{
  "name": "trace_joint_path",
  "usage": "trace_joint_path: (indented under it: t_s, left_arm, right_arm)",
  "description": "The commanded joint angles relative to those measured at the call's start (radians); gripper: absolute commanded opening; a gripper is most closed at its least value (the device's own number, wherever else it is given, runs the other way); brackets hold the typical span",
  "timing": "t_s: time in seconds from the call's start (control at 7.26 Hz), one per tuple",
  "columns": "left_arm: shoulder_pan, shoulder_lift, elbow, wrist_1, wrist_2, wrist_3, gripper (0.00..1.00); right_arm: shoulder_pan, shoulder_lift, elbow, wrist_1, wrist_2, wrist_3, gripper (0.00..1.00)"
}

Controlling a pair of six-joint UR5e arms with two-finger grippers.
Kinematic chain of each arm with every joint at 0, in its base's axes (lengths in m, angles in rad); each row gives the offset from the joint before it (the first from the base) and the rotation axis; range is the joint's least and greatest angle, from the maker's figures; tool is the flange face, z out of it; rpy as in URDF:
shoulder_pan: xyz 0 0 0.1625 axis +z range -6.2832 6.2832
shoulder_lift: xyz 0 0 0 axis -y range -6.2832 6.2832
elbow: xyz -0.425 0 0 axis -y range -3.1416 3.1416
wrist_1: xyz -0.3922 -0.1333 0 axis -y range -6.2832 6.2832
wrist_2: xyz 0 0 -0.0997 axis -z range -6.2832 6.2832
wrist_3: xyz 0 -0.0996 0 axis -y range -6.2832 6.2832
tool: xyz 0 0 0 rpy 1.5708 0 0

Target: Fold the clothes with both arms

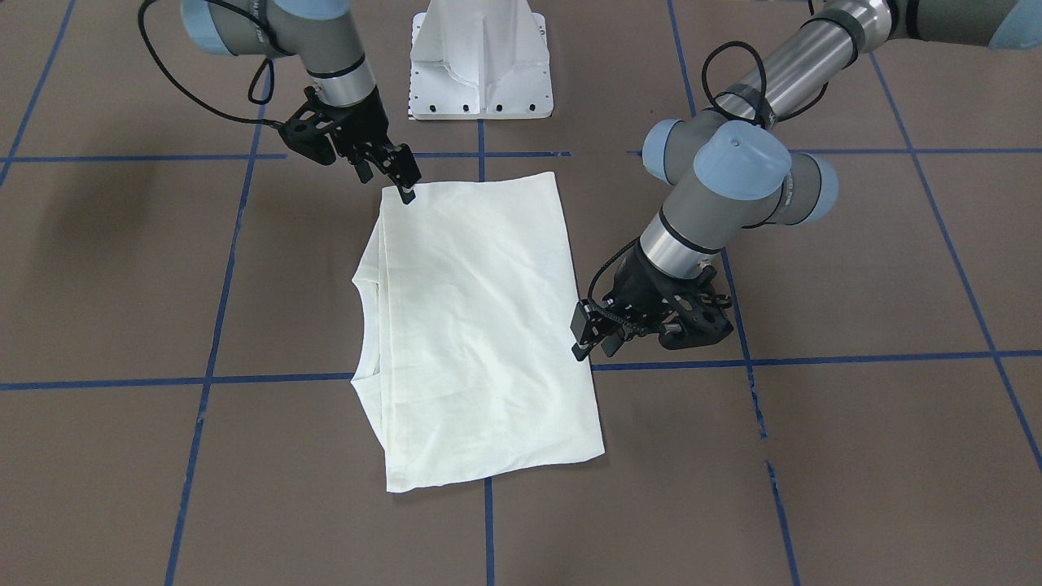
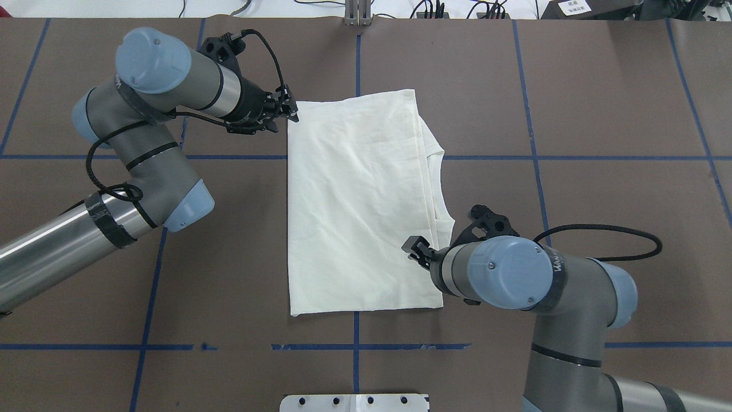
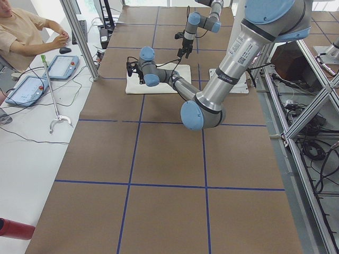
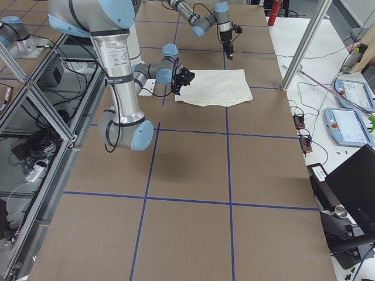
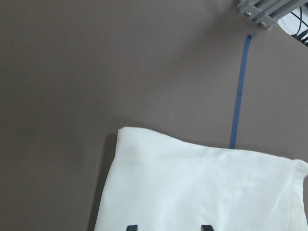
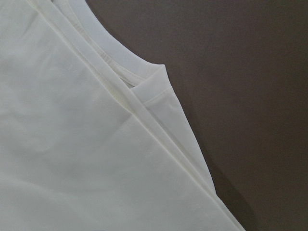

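1. The shirt lies flat on the brown table. It is folded to a rectangle, plain side up, and the white base stands off its near edge.
2. The shirt's edge on my left arm's side runs straight and smooth. The edge on my right arm's side is stacked in layers, with the collar notched into it.
3. Brown table shows on all four sides of the shirt, crossed by blue tape lines.
4. My left gripper hangs at the shirt's far corner on the straight-edged side. My left wrist camera shows the fingertips. They stand well apart, with cloth between them and the corner ahead. I cannot tell whether they touch the cloth.
5. My right gripper points down at the shirt's near corner on the collar side. From overhead it seems to sit further in over the cloth.
6. My right wrist camera shows only the collar and layered edges, no fingers. That gripper is spread open.
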Motion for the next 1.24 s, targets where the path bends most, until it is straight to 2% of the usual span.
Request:
trace_joint_path:
  t_s: [0.0,0.69,0.83,0.96,1.1]
  left_arm:
    - [-0.001,0.015,-0.025,0.015,0.000,0.001,0.55]
    - [0.001,0.015,-0.023,0.015,0.001,0.001,0.57]
    - [0.001,0.015,-0.023,0.015,0.001,0.001,0.57]
    - [0.001,0.015,-0.023,0.017,0.003,0.001,0.57]
    - [0.001,0.015,-0.023,0.015,0.003,0.001,0.57]
  right_arm:
    - [-0.017,0.034,-0.063,-0.025,-0.003,0.003,1.00]
    - [-0.010,0.031,-0.090,-0.025,-0.002,0.003,0.88]
    - [-0.008,0.028,-0.088,-0.028,0.000,0.003,0.71]
    - [-0.008,0.019,-0.088,-0.029,0.002,0.003,0.69]
    - [-0.008,0.017,-0.088,-0.029,0.003,0.003,0.61]
